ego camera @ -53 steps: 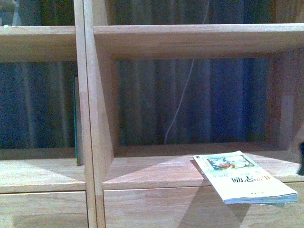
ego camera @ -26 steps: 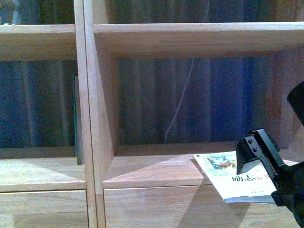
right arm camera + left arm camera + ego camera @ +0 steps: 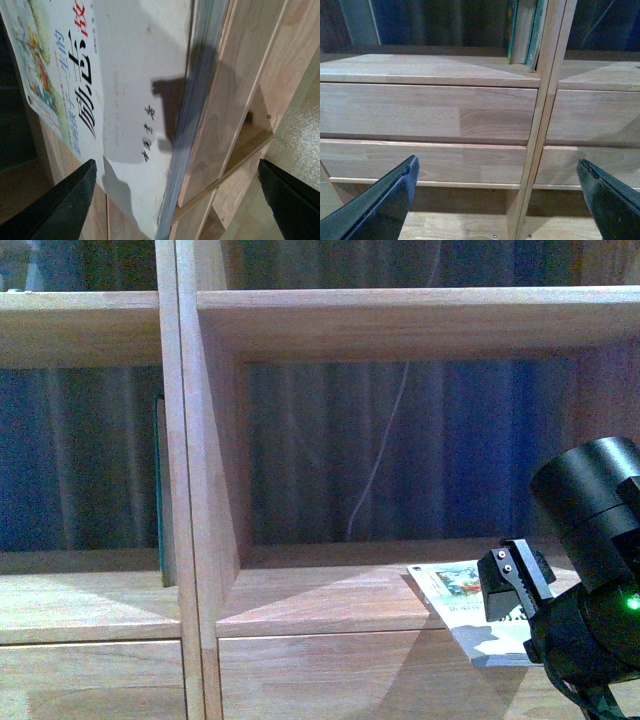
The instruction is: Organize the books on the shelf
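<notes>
Pale wood shelf (image 3: 205, 490): two columns, with a drawer band below.
Right gripper (image 3: 176, 162): jaws wide apart, facing the paperback's overhanging edge, nothing clamped.
Left gripper (image 3: 497, 161): jaws spread wide, empty, facing the drawer band.
Paperback (image 3: 455, 585): flat on the right compartment's board, front corner jutting past the edge.
Thin dark green book (image 3: 158, 490): upright against the divider, in the left compartment.

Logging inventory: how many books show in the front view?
2. A green book stands against the divider, left compartment; a paperback lies flat in the right one, partly behind the right gripper. More may hide behind the divider.
</notes>
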You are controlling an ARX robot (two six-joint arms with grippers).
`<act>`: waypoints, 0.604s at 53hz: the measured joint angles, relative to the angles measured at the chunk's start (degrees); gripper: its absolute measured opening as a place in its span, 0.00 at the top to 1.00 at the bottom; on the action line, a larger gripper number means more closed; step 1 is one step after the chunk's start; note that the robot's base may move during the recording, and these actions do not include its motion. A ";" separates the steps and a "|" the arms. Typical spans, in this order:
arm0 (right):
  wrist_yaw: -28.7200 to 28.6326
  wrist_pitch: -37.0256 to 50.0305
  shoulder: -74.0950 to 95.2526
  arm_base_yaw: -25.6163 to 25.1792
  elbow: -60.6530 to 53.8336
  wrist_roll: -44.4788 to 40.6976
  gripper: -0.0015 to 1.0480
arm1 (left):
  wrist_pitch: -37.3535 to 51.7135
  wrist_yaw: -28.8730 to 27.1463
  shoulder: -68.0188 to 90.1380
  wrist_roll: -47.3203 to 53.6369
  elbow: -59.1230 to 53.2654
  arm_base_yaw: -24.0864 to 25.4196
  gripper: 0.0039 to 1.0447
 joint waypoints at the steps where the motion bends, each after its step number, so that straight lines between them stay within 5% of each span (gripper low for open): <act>1: 0.00 -0.13 0.39 -0.15 0.52 0.04 0.07 | 0.00 0.00 0.00 0.00 0.00 0.00 0.07; 32: 3.37 -4.48 5.95 -4.24 9.81 1.36 0.07 | 0.00 0.00 0.00 0.00 0.00 0.00 0.07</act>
